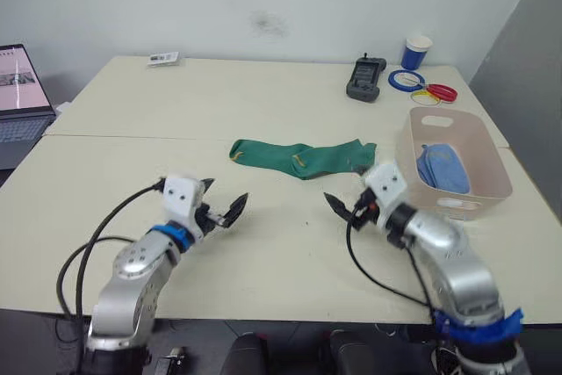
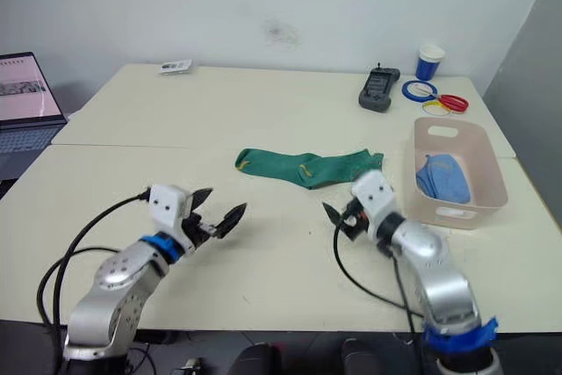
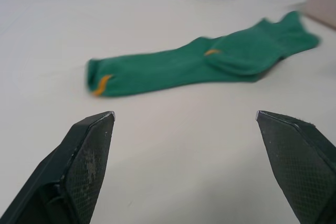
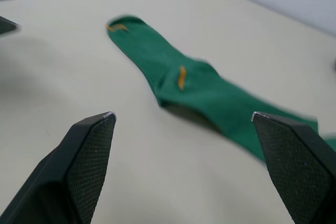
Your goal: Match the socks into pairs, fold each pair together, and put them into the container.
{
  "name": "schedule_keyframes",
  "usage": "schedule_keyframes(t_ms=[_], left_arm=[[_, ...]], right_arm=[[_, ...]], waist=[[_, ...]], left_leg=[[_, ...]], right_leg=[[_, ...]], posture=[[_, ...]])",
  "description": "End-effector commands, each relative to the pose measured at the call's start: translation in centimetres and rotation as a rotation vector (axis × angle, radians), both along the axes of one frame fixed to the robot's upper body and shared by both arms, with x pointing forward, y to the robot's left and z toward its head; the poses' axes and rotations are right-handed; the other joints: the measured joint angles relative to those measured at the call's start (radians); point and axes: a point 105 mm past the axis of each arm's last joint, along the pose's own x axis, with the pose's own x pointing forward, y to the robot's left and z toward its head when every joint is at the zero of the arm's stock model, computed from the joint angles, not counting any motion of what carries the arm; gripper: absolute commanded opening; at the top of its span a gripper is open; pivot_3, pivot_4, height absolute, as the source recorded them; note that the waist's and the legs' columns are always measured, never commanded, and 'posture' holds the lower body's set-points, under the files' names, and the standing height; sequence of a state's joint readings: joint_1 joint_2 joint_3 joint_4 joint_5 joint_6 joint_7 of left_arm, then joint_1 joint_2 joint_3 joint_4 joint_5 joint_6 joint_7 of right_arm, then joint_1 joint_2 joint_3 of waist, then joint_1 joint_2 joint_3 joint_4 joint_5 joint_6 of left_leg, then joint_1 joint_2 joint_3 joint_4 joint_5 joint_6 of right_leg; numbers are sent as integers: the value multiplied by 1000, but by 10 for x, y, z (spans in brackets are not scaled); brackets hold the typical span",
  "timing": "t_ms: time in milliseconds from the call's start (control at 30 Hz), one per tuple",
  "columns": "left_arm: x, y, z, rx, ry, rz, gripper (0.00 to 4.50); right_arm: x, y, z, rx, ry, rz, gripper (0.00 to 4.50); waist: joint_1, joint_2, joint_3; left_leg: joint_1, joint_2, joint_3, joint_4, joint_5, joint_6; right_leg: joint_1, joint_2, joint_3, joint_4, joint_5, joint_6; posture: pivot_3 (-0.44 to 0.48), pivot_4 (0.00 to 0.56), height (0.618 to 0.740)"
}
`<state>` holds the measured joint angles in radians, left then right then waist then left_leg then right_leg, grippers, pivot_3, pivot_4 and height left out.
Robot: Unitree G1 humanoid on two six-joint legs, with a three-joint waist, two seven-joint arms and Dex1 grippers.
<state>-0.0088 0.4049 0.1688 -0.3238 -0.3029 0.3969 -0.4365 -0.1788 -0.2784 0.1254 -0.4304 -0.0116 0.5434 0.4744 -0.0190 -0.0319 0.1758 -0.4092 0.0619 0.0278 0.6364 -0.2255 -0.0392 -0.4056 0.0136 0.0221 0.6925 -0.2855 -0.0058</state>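
My left jaws [image 1: 225, 208] sit in the lower left of the head view, just above the pale table [image 1: 132, 173], spread wide with nothing between them; my right jaws [image 1: 344, 206] sit in the lower middle-right, likewise spread and empty. Between and beyond them, at the centre of the frame, the two dark green socks [image 1: 303, 156] lie flat on the table as one long strip, overlapping near the middle, each with a small yellow mark; both wrist views look at this strip past my parted fingers [image 3: 86, 150]. The pink-beige container [image 1: 479, 151] stands at the right of the frame, just beside my right wrist, and a folded light blue pair [image 1: 442, 169] lies inside it. Toward the upper right of the frame, near the table's far edge, are a dark handheld device [image 1: 366, 77], a blue paper cup [image 1: 417, 51] and some coloured rings [image 1: 421, 87]. A small card [image 1: 163, 59] lies at the upper left, and a laptop [image 1: 22, 98] sits at the left edge
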Motion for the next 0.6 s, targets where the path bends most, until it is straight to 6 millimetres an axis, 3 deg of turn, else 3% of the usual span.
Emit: schedule_keyframes(t_ms=[33, 300, 500, 600], left_arm=[[-19, 13, -8, 2, -21, 87, 4500], [-31, 9, -21, -34, 3, 119, 4500], [-24, 4, -17, -22, -11, 89, 4500], [-20, -10, -11, 38, -34, -12, 4500]], right_arm=[[-6, -10, -7, 24, -71, -103, 4457], [-12, -25, -25, 2, -68, -168, 4457], [-7, -32, -20, 25, -61, -204, 4457], [-5, -32, -13, 21, -79, -196, 4457]], waist=[[-5, -1, -2], [-11, -3, -3], [-11, -3, -3], [-11, -3, -3]], left_leg=[[0, 0, 0, 0, 0, 0], [3, 0, 1, -3, 0, 0], [3, 0, 0, -4, 0, 0], [4, 0, 1, -4, 0, 0]], right_leg=[[0, 0, 0, 0, 0, 0], [1, 3, 0, 1, 0, -1], [1, 3, 0, 1, -1, -2], [1, 3, 0, 1, -1, -2]], posture=[[0, 150, 740], [0, 150, 740], [0, 150, 740], [0, 150, 740]])
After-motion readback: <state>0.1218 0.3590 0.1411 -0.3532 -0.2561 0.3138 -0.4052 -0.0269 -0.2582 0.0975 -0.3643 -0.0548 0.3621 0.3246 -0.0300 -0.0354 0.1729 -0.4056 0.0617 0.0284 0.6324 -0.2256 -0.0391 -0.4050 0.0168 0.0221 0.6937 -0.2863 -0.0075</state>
